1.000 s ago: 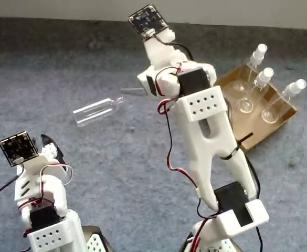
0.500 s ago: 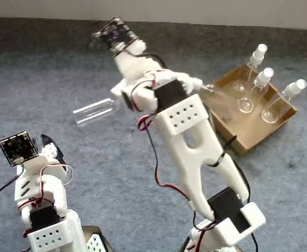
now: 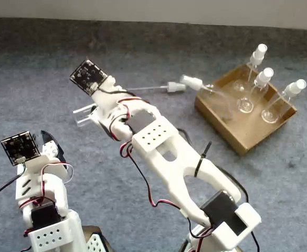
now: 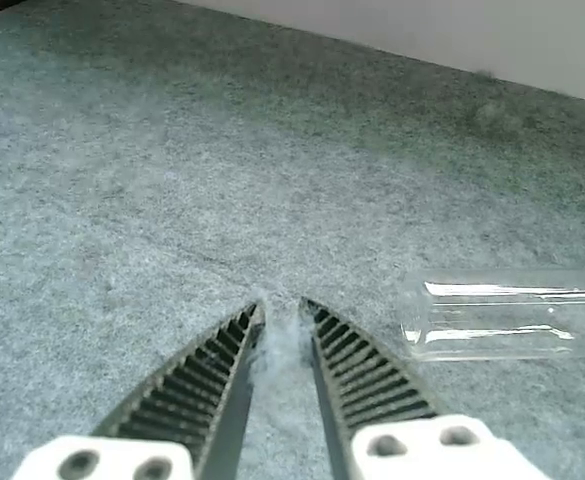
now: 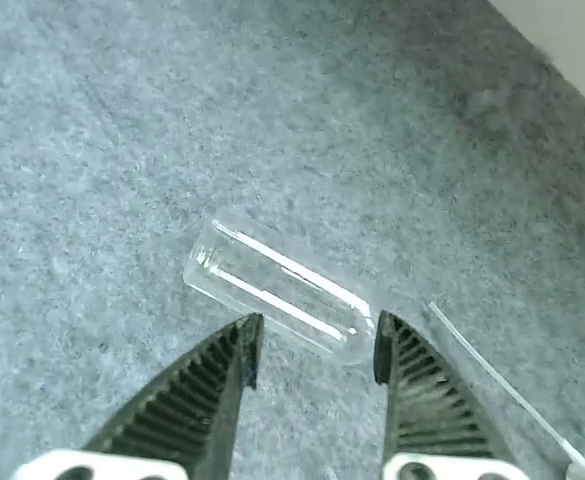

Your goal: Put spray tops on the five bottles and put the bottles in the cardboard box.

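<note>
A clear bottle (image 3: 80, 113) without a top lies on its side on the grey carpet. My right gripper (image 5: 312, 345) hangs open just over it, one fingertip on either side of its rounded end (image 5: 282, 288). A loose spray top (image 3: 173, 87) with a long thin tube (image 5: 492, 380) lies on the carpet between that bottle and the cardboard box (image 3: 221, 118). Three topped bottles (image 3: 263, 76) stand upright in the box, and another topped bottle (image 3: 192, 82) leans over its near-left corner. My left gripper (image 4: 284, 308) sits low near the front left, fingers a narrow gap apart, holding nothing.
The lying bottle (image 4: 507, 315) is a short way beyond the left gripper's tips. Open carpet spreads across the left and back of the table. The right arm's white links (image 3: 169, 157) cross the middle diagonally.
The right arm has swung left from beside the box to above the lying bottle, uncovering the loose spray top and the leaning bottle. The left arm has stayed still.
</note>
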Controlling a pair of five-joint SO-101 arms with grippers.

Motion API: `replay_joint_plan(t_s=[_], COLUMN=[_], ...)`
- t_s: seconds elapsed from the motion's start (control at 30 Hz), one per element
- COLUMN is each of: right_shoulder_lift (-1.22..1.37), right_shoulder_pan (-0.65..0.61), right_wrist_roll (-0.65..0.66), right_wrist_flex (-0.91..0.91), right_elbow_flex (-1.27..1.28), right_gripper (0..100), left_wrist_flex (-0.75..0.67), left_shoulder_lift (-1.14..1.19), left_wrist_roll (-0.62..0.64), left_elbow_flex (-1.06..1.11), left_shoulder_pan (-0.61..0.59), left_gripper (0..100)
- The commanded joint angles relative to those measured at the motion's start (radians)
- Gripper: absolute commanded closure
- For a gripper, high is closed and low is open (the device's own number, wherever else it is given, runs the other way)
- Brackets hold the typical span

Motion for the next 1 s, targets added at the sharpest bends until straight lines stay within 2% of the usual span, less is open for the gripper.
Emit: replay_joint_plan(t_s=[0.0, 0.13, 0.33, 0.6, 0.73, 0.97], right_shoulder_lift=[-0.054, -0.053, -0.033, 0.226, 0.321, 0.394], right_shoulder_pan=[-0.005, -0.024, -0.111, -0.108, -0.110, -0.111], right_wrist_roll=[0.015, 0.133, 0.313, 0.206, 0.204, 0.203], right_wrist_flex=[-0.110, -0.119, -0.150, -0.510, -0.664, -0.708], right_elbow_flex=[0.035, 0.064, 0.064, 0.058, 0.054, 0.056], right_gripper=[83.2, 74.4, 73.8, 73.8, 73.8, 73.8], left_wrist_flex=[-0.026, -0.026, -0.026, -0.026, -0.026, -0.026], left_shoulder_lift=[-0.004, -0.004, -0.005, -0.005, -0.004, -0.004], left_wrist_roll=[0.003, 0.003, 0.003, 0.003, 0.003, 0.003], left_elbow_flex=[0.022, 0.022, 0.022, 0.022, 0.022, 0.022], left_shoulder_pan=[0.064, 0.061, 0.061, 0.064, 0.065, 0.065], left_gripper=[99, 99, 99, 99, 99, 99])
